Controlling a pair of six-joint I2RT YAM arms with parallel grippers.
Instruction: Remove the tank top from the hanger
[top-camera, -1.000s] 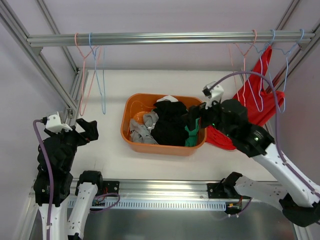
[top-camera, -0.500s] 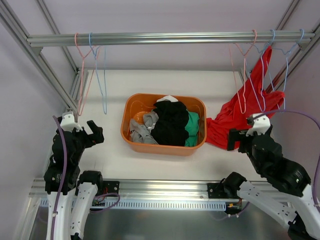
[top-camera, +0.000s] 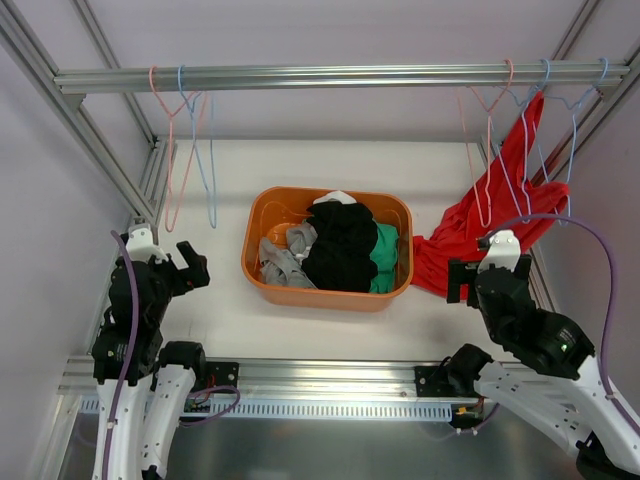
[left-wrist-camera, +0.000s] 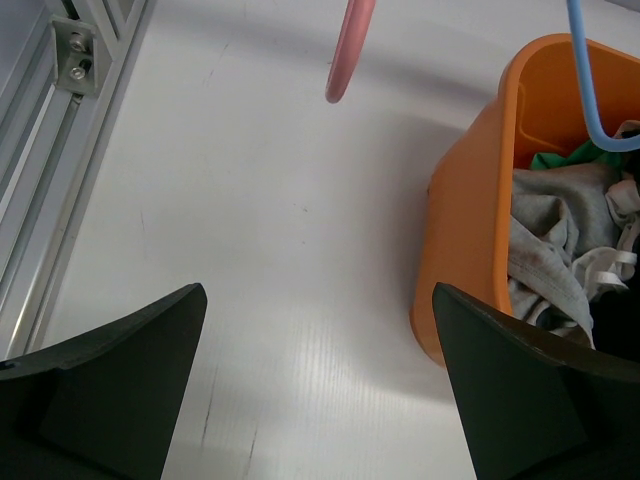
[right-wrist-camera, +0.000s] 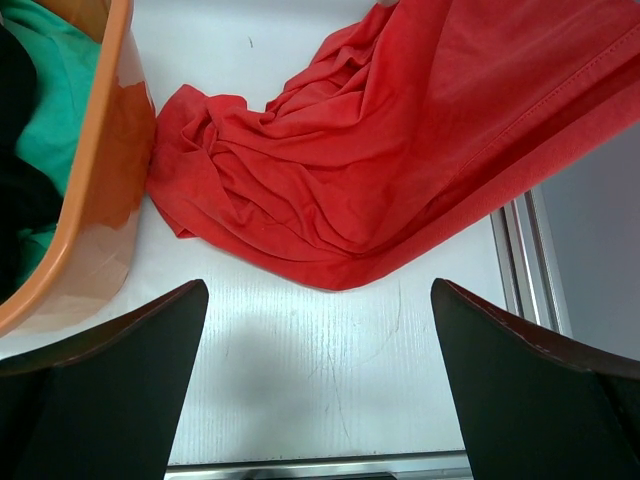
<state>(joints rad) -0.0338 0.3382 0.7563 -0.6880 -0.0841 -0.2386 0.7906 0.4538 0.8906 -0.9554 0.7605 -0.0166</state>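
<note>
- Found the white matt table top (top-camera: 300, 165) bare behind and left of the basket, and hemmed on both sides by slanting grey metal frame posts (top-camera: 100, 150).
- Noted the silver grooved aluminium rail (top-camera: 330, 76) spanning the far edge overhead.
- Saw the red soft-knit tank top (top-camera: 470, 235) caught up high among thin wire hangers (top-camera: 520, 170) at the rail's right end; could not tell on which. Traced it slanting down to crumpled folds on the table, touching the basket's right wall.
- Marked the orange oval plastic basket (top-camera: 330, 297) mid-table, heaped with black, grey and green clothes (top-camera: 340, 245).
- Found the right black two-finger gripper (right-wrist-camera: 318, 285) spread wide and empty over bare table, just short of the red folds.
- Found the left black two-finger gripper (left-wrist-camera: 318, 292) likewise spread and empty, near the basket's left wall without touching it.
- Spotted a pink thin wire hanger (top-camera: 170, 150) and a blue thin wire hanger (top-camera: 205, 160) bare at the rail's left end.
</note>
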